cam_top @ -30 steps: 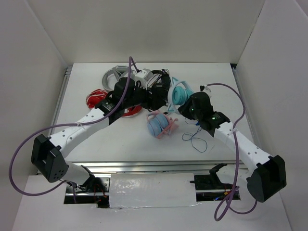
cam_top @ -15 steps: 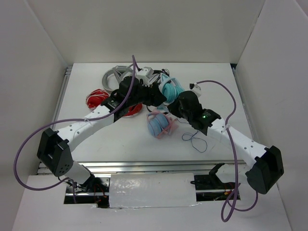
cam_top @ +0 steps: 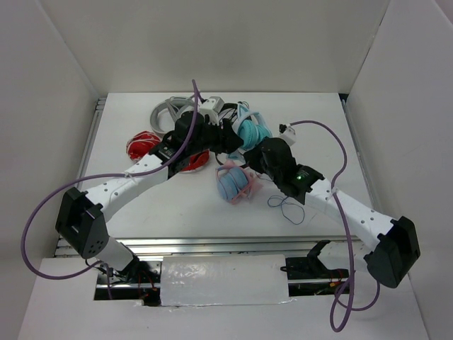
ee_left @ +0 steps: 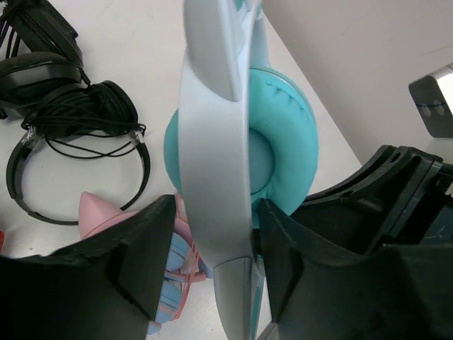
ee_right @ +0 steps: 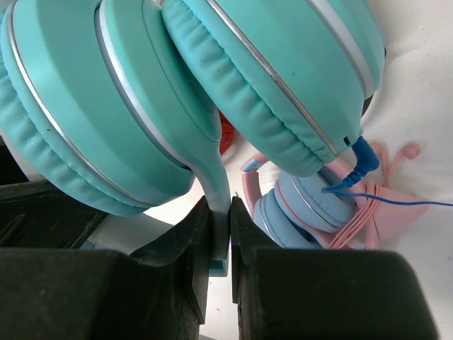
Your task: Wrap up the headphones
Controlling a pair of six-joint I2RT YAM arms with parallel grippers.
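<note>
Now the left end effector (ee_left: 214,237) is part open around the headband and the right end effector (ee_right: 219,223) clenches the teal headphones (ee_left: 283,142)

Middle: the headphones (cam_top: 251,132) held by the right arm, light-blue headphones (cam_top: 233,183) just beneath
Back edge: grey headset (cam_top: 168,112) and black headsets (ee_left: 42,71) crowd it
Left: red headphones (cam_top: 141,146) beside left arm (cam_top: 134,180)
Near right: blue cable (cam_top: 287,205) loops under right arm (cam_top: 340,209)
Near centre, between the arms: bare table (cam_top: 191,219)
</note>
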